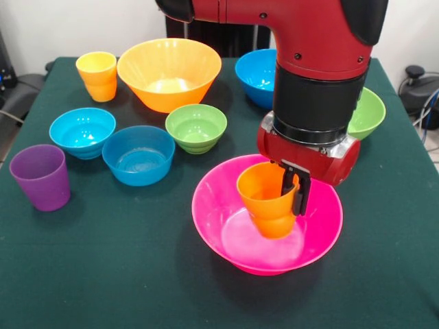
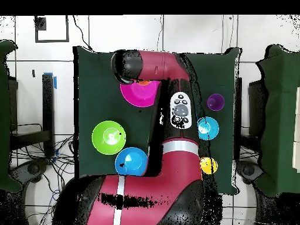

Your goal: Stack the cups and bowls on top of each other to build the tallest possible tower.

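Holding an orange cup [image 1: 267, 199] by its rim, the claw [image 1: 293, 186] hangs over the big pink bowl [image 1: 219, 226], which sits nearest the camera on the dark green tabletop [image 1: 103, 274]. The claw is pinching the cup's wall, one black finger [image 1: 300, 195] outside, the other seemingly inside. The cup's base looks to be at or just above the bowl's floor; contact cannot be confirmed.

To the left stands a purple cup [image 1: 41, 177]. Behind it sit a cyan bowl [image 1: 82, 131], a blue bowl [image 1: 138, 155] and a small green bowl [image 1: 196, 127]. Further back are a yellow cup [image 1: 97, 75], a large orange bowl [image 1: 169, 72], another blue bowl [image 1: 255, 77] and a green bowl [image 1: 369, 113].

All of this ware looks like light, stiff, glossy plastic. It is likely slippery and easy to tip or slide. A pinch across a rim wall seems the surest hold for cups. The wide bowls probably need the same grip at one edge.

The arm [image 1: 315, 75] covers much of the far blue and green bowls in the front view. From overhead, it hides part of the pink bowl, the orange bowl and the middle of the tabletop. An eighth bowl is not visible.
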Controlling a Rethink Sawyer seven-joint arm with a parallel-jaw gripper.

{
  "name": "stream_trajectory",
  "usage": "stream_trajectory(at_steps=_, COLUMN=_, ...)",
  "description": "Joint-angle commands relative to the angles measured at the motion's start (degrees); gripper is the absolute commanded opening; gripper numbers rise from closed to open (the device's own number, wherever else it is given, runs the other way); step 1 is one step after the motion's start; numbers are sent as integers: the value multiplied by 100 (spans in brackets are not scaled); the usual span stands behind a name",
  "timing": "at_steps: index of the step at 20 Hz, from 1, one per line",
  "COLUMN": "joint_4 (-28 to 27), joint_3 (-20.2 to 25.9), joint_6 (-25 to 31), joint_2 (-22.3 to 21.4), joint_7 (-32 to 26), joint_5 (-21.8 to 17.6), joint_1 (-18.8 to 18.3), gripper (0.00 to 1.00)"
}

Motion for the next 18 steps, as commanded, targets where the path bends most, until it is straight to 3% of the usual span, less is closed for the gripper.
stream_trajectory(at_steps=1, joint_4=533, joint_3=379, joint_6=-294, joint_2=135, joint_7=-1049, joint_5=-540, joint_1=-62, gripper=0)
stream_trajectory(at_steps=18, joint_4=883, joint_3=617, joint_6=-312, joint_2=-30, joint_7=-1633, joint_5=-612, joint_1=-438, gripper=0)
